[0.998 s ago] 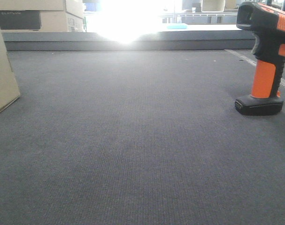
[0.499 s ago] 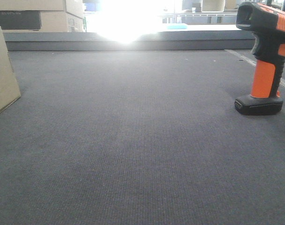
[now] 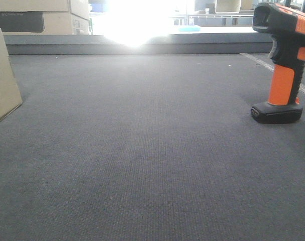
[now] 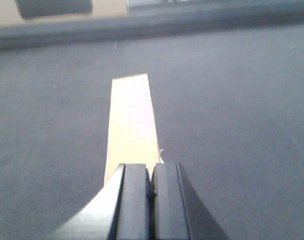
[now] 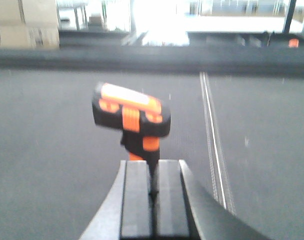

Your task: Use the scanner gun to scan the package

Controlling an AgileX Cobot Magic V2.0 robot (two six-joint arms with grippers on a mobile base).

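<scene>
Left pincer (image 4: pixel 150 192) pressed together just short of the package (image 4: pixel 130 125), right pincer (image 5: pixel 153 192) together too, scanner gun (image 5: pixel 130 116) upright just ahead on grey desk (image 3: pixel 142 150)

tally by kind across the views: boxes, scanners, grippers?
Plain tan package: 1
Boxes with a dark panel, far back left: at least 1, stack cropped
Scanner gun: 1
Grippers: 2, left gripper and right gripper, both shut and empty
Total: 5
</scene>
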